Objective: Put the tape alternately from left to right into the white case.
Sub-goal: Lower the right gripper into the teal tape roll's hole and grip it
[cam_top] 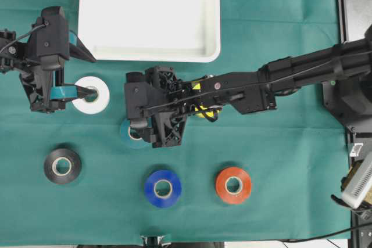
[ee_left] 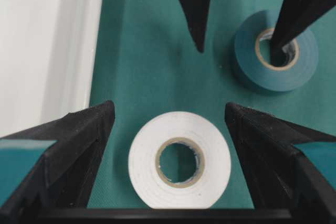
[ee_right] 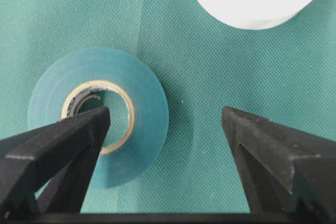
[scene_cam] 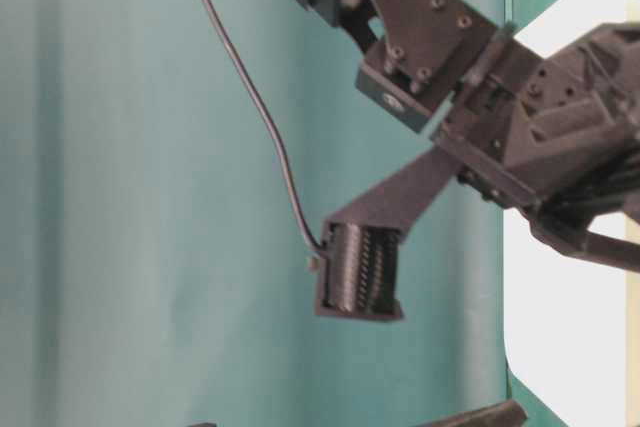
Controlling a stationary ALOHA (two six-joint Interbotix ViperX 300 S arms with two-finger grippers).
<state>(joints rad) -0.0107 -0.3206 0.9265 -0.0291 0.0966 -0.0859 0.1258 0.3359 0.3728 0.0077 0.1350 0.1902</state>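
A green cloth covered the worktop, and the white case lay at the top of it with nothing inside. The rolls of tape were all out on the cloth. The white roll sat just below the case on the left, and the teal roll was near it, toward the middle. The black roll, the blue roll and the red-orange roll made a row lower down. A bit of the yellow roll peeked out from under the right arm. The left end effector was spread wide over the white roll, with one finger on each side of it, not touching it that I could see. The right end effector was spread wide too and held nothing. One of its fingers pointed into the hole of the teal roll, and the other was out on the cloth beside the roll. I think the job was only starting, with both arms getting ready to pick up a roll. Next, the right end effector would need to go down a little and squeeze the side of the teal roll before lifting it to the case.
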